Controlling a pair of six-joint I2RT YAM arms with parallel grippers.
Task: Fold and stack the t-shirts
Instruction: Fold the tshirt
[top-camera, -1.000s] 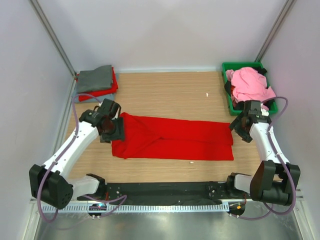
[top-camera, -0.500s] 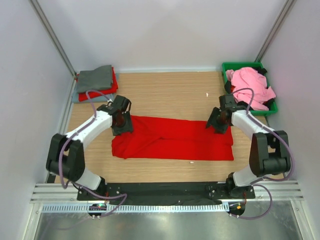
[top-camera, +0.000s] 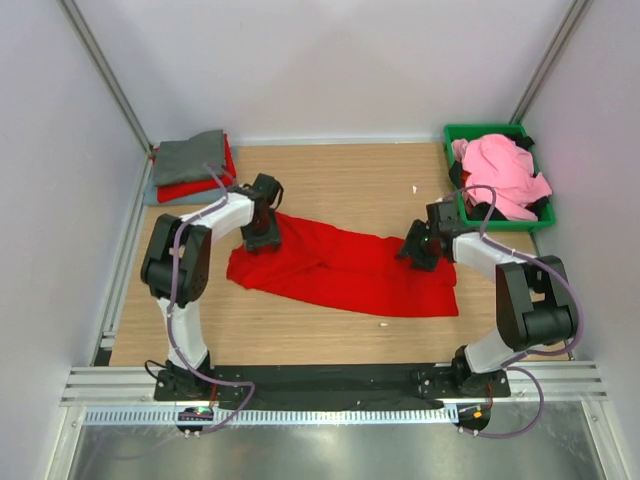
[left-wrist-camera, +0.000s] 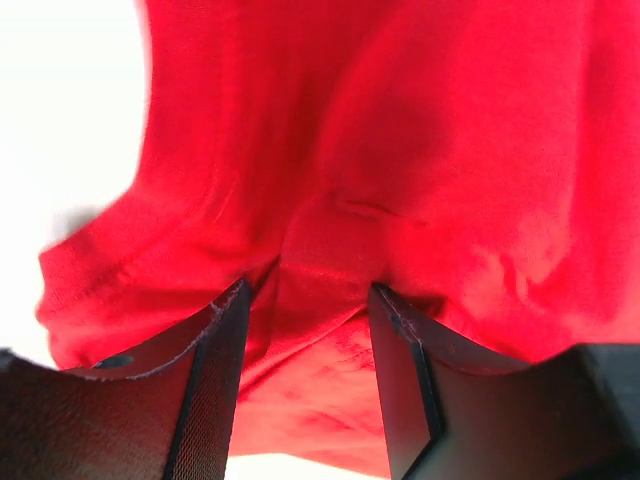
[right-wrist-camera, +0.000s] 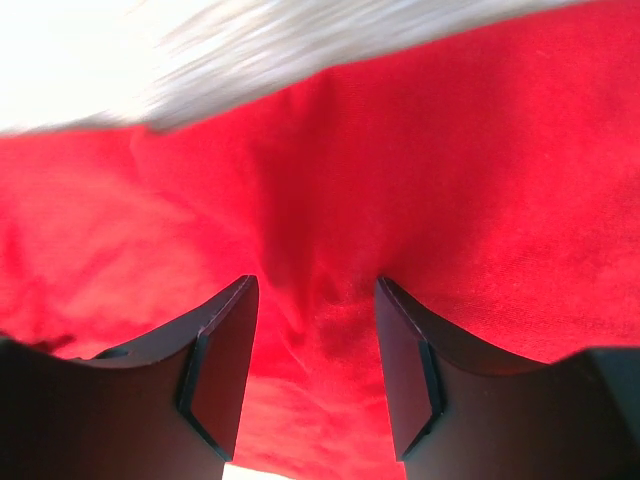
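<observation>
The red shirt (top-camera: 345, 270) lies spread across the middle of the tabletop (top-camera: 340, 180), long side running left to right, rumpled along its far edge. The left end effector (left-wrist-camera: 310, 300) is down on the shirt's far left corner, its fingers part closed on a raised ridge of cloth, so it seems to grip the shirt. The right end effector (right-wrist-camera: 315, 290) sits on the far right corner with cloth filling the gap between its fingers, but whether it pinches cannot be told. If only one side holds, a lift would probably drag the shirt askew and spoil the fold. A thin pinch could also slip out. The tabletop is pale wood. At its far left corner is a stack: a grey shirt (top-camera: 190, 155) on a folded red one (top-camera: 190, 188). At far right a green bin (top-camera: 480, 129) holds a pink shirt (top-camera: 500, 170). Plain white walls (top-camera: 330, 60) close in the space.
</observation>
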